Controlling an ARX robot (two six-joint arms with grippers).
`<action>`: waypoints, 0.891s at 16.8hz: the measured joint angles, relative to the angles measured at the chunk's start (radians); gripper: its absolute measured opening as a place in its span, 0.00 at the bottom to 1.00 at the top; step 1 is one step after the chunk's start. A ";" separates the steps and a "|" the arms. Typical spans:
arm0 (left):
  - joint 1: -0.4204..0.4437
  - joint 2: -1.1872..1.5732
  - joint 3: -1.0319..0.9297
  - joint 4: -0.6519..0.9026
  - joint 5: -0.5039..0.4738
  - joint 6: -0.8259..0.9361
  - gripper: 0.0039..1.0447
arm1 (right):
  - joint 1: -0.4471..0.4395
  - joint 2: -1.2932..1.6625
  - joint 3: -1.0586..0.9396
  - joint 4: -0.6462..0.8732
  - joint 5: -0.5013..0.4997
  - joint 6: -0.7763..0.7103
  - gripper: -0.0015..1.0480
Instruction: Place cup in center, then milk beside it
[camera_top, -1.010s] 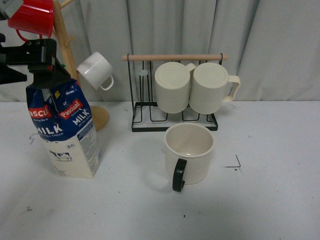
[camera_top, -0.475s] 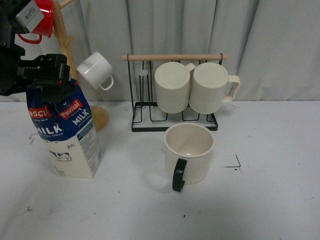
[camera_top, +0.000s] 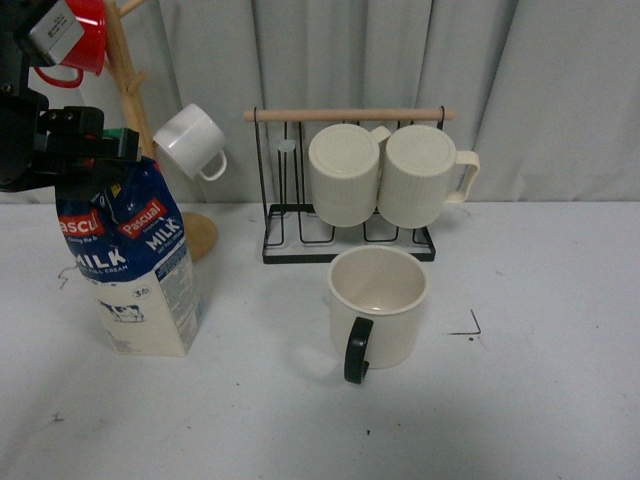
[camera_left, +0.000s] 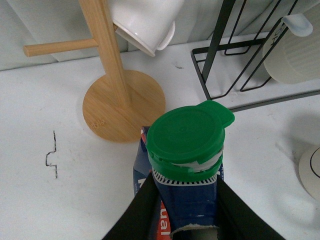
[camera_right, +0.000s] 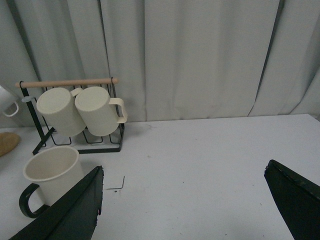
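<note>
counter (camera_top: 560, 400) | milk (camera_top: 135, 270): upright, 9 o'clock of cup (camera_top: 385, 310), well apart | cup: near centre | left claw (camera_left: 184, 200): clamped on milk's top | right claw (camera_right: 184, 192): apart, empty | risk: top-heavy pinch, milk may slip, tip, or strike cup

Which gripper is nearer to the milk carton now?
Left. The left gripper straddles the top of the milk carton; the right gripper hangs open, away past the cup.

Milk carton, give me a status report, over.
Left gripper shut on blue-and-cream green-capped milk carton, standing on table. Right gripper open, empty. Cream-white black-handled mug upright at centre. Nothing between them.
</note>
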 joint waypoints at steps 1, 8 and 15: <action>0.000 0.000 0.000 0.000 -0.003 -0.001 0.14 | 0.000 0.000 0.000 0.000 0.000 0.000 0.94; -0.073 -0.072 0.000 -0.090 -0.050 -0.020 0.05 | 0.000 0.000 0.000 0.000 0.000 0.000 0.94; -0.250 -0.089 0.069 -0.078 -0.103 -0.098 0.04 | 0.000 0.000 0.000 0.000 0.000 0.000 0.94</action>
